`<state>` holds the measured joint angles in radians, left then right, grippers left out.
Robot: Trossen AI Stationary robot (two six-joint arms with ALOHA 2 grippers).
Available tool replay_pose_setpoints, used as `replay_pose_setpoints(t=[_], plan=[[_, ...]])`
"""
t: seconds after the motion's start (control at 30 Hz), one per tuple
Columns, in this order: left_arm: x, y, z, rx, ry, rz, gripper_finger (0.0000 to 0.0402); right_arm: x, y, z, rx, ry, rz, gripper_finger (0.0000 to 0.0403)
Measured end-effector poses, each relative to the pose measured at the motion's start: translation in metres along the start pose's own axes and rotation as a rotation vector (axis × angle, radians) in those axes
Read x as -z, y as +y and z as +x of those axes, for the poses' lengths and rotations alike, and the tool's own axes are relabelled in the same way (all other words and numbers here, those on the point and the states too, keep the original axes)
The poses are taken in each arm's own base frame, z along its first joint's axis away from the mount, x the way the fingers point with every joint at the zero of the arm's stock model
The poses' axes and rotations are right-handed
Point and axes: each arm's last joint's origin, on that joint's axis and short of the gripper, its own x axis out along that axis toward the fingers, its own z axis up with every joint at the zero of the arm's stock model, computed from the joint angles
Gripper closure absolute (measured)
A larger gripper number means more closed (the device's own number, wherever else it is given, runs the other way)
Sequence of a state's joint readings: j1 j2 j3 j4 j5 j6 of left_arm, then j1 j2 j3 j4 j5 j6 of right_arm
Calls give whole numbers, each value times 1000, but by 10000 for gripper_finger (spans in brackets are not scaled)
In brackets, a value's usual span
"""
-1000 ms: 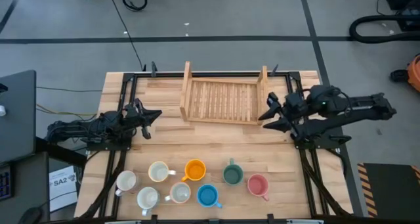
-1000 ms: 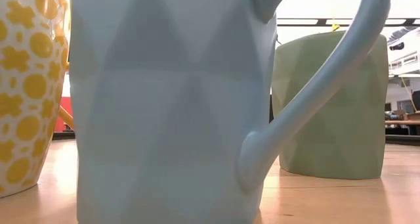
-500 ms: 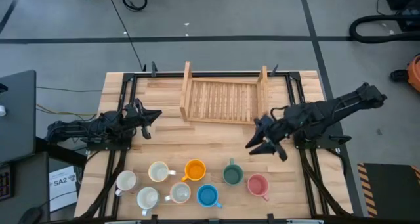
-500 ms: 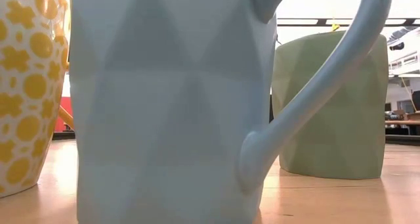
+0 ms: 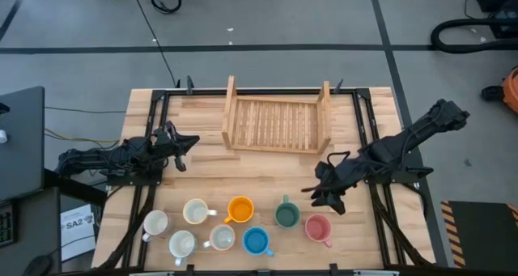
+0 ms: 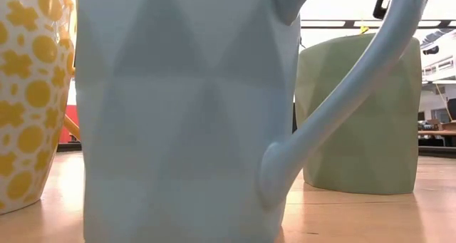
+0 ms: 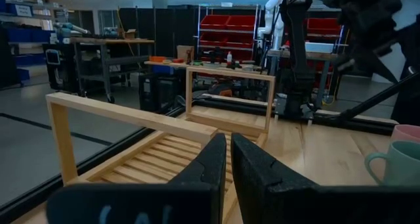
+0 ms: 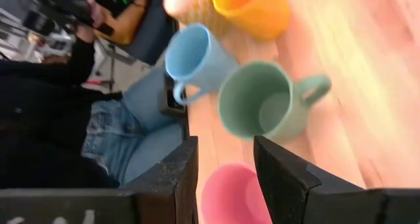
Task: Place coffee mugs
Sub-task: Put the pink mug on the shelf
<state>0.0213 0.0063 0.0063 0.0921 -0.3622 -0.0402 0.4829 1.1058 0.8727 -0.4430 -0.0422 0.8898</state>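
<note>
Several coffee mugs stand upright in a cluster along the table's near edge: several white ones [image 5: 196,210] at the left, then an orange mug [image 5: 240,209], a blue mug [image 5: 256,242], a green mug [image 5: 286,214] and a pink mug [image 5: 318,227]. My right gripper [image 5: 322,193] hangs open above the table, just beyond the green and pink mugs, slanting down toward them. In its wrist view the green mug [image 8: 262,109] and pink mug [image 8: 233,198] lie ahead of the gripper [image 8: 226,178]. My left gripper [image 5: 182,142] waits shut at the table's left side.
A wooden slatted rack [image 5: 275,124] sits at the table's far middle, in front of my left gripper [image 7: 228,159]. Bare wood lies between the rack and the mugs. A person in jeans [image 8: 125,138] stands past the table's near edge.
My right gripper has swung from beside the rack's right end toward the near edge and the table's middle, sinking and tipping downward while rolling, and now hangs near the green and pink mugs. It has stayed open. The mugs have not moved.
</note>
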Motion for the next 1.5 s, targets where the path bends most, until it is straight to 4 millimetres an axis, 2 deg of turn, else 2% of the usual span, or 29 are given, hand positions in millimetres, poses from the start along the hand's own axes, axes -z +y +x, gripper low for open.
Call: replay_pose_setpoints(t=[0.4,0.83,1.2,1.5], plan=[[0,0,0,0,0,0,372,19,3,25,58,145,22,250],[0,0,0,0,0,1,372,29,-7,60,161,235,-42,250],[0,0,0,0,1,1,372,29,-8,62,179,233,-126,250],[0,0,0,0,3,1,372,34,-13,72,209,281,-194,250]])
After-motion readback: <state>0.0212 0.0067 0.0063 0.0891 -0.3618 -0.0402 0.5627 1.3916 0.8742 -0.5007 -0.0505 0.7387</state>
